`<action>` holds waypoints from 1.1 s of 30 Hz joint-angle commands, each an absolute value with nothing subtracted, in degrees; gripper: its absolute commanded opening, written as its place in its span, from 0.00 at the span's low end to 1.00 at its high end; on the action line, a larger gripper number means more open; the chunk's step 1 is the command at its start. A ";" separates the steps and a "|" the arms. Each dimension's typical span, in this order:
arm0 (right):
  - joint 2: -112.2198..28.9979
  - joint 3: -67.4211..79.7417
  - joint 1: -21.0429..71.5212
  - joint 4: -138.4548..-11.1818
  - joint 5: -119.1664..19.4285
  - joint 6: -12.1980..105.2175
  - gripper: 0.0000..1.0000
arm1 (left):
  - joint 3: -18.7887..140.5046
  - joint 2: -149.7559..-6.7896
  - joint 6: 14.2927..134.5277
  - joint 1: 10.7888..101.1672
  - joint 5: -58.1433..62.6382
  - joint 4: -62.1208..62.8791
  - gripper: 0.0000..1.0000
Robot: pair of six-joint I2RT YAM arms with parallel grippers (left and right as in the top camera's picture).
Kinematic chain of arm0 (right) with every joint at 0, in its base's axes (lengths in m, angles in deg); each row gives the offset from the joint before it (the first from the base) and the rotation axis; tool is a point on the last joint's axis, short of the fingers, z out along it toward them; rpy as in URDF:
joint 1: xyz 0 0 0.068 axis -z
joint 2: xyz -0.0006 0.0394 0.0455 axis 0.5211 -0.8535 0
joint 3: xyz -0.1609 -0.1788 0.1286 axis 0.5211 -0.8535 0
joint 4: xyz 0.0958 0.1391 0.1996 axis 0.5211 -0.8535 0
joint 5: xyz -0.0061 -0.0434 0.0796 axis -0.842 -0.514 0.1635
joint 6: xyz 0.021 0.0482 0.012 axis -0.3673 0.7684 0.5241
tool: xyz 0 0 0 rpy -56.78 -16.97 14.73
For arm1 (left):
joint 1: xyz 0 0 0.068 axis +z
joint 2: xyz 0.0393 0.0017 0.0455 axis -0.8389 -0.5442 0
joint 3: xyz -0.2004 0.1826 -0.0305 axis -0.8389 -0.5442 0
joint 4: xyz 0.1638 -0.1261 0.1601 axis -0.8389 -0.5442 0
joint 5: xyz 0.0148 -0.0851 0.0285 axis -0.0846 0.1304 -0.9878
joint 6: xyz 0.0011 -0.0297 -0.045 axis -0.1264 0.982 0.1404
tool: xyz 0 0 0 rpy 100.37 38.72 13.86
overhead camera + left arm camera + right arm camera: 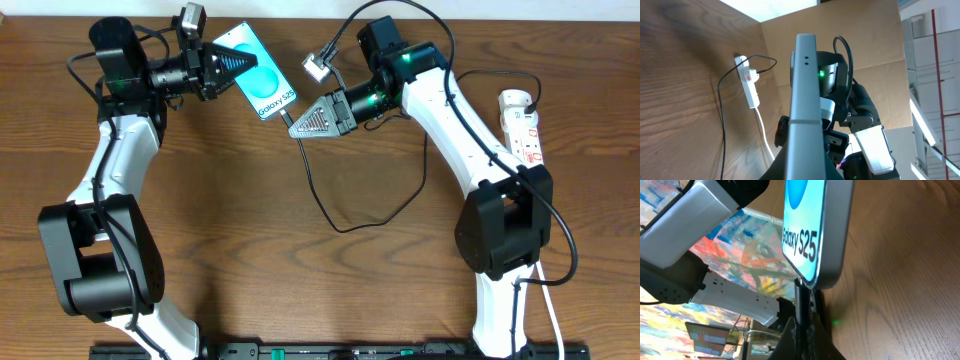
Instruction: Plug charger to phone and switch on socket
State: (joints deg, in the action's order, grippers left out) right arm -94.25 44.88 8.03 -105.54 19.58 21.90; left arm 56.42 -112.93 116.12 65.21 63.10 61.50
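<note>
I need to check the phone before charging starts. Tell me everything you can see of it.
The phone is a slim rectangle with rounded corners, a turquoise screen reading Galaxy S25 and a grey, metal-looking frame with two small holes in one edge. The left tool grips its upper part, screen facing up. At its bottom edge the charger tip, held by the right tool, meets the frame; how deep it sits cannot be told.

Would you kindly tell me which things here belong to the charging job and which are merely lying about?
Job: phone, in left gripper; charger, in right gripper; socket; white lead.
Merely there: table.
</note>
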 commanded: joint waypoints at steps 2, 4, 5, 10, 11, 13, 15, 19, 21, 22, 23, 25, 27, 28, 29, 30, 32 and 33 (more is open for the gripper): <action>-93.75 45.12 8.16 -105.45 20.67 22.49 0.01 | 56.95 -112.18 115.14 65.30 64.67 61.92 0.07; -93.75 45.12 8.16 -105.45 20.65 22.49 0.01 | 56.95 -112.18 115.14 65.28 64.67 61.90 0.07; -93.75 45.12 8.16 -105.43 20.65 22.49 0.01 | 56.95 -112.18 115.14 65.30 64.67 61.90 0.07; -93.75 45.12 8.16 -105.43 20.65 22.49 0.01 | 56.95 -112.18 115.18 65.28 64.67 61.90 0.08; -93.75 45.12 8.16 -105.39 20.65 22.49 0.01 | 56.95 -112.18 115.18 65.30 64.67 61.90 0.07; -93.75 45.12 8.16 -105.17 20.65 22.51 0.01 | 56.95 -112.18 115.18 65.30 64.67 61.90 0.07; -93.75 45.12 8.16 -105.01 20.65 22.55 0.01 | 56.95 -112.18 115.18 65.28 64.67 61.90 0.07; -93.75 45.12 8.16 -104.99 20.65 22.55 0.01 | 56.95 -112.18 115.18 65.26 64.67 61.90 0.07; -93.75 45.12 8.16 -104.99 20.63 22.55 0.01 | 56.95 -112.18 115.21 65.17 64.67 61.90 0.07; -93.75 45.12 8.16 -104.99 20.63 22.55 0.01 | 56.95 -112.18 115.18 65.02 64.67 61.90 0.07; -93.75 45.12 8.16 -104.99 20.63 22.55 0.01 | 56.95 -112.18 115.18 64.91 64.67 61.90 0.07; -93.75 45.12 8.16 -104.99 20.63 22.55 0.01 | 56.95 -112.18 115.16 64.56 64.67 61.92 0.07; -93.75 45.12 8.16 -104.99 20.65 22.55 0.01 | 56.95 -112.18 115.16 64.21 64.67 61.92 0.07; -93.75 45.12 8.16 -104.99 20.65 22.53 0.01 | 56.95 -112.18 115.16 64.14 64.67 61.92 0.07; -93.75 45.12 8.16 -104.99 20.63 22.55 0.01 | 56.95 -112.18 115.16 64.05 64.67 61.92 0.07; -93.75 45.12 8.16 -104.99 20.65 22.53 0.01 | 56.95 -112.18 115.16 64.05 64.67 61.92 0.07; -93.75 45.12 8.16 -104.97 20.65 22.55 0.01 | 56.95 -112.18 115.16 64.05 64.67 61.92 0.07; -93.75 45.12 8.16 -104.99 20.65 22.55 0.01 | 56.95 -112.18 115.16 64.05 64.67 61.90 0.07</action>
State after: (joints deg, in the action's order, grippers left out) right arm -94.25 44.88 8.03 -105.12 19.63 22.07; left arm 56.42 -112.93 116.10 64.60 62.88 61.57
